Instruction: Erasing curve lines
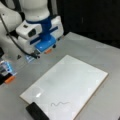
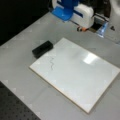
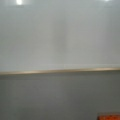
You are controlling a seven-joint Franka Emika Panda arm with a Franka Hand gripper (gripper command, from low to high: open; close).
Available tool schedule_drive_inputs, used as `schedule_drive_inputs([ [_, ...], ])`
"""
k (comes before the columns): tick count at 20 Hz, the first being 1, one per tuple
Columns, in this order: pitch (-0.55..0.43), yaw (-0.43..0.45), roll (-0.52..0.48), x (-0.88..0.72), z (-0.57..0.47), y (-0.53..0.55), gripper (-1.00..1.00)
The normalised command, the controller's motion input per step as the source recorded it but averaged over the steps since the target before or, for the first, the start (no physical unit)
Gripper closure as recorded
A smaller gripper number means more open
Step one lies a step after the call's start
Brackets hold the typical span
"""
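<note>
From where I stand, the gripper [image 1: 47, 51] hangs above the grey table [image 1: 82, 46], beyond the far edge of the white board [image 1: 75, 80], at a front view's upper left. It holds nothing and touches nothing. An orange fingertip [image 1: 48, 51] peeks out under its blue body, and the jaws are spread wide open. In the wrist view only the board's pale surface [image 3: 60, 37], its wooden edge, the grey table and a sliver of orange fingertip [image 3: 108, 117] show.

The black eraser [image 2: 42, 49] lies on the table against the board's corner. Just right of it in a front view, the curve lines [image 2: 51, 63] sit unerased on the board, well apart from the gripper [image 2: 82, 28].
</note>
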Motion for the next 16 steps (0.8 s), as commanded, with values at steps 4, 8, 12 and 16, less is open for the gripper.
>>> schedule_drive_inputs([
  [4,0.215,0.11,-0.044,0.33,0.08,-0.45,-1.0],
  [8,0.192,0.101,-0.087,0.25,0.02,-0.42,-1.0],
  [12,0.149,0.156,-0.085,0.15,-0.11,-0.47,-1.0],
  [16,0.104,0.199,-0.129,0.06,-0.17,-0.53,-1.0],
])
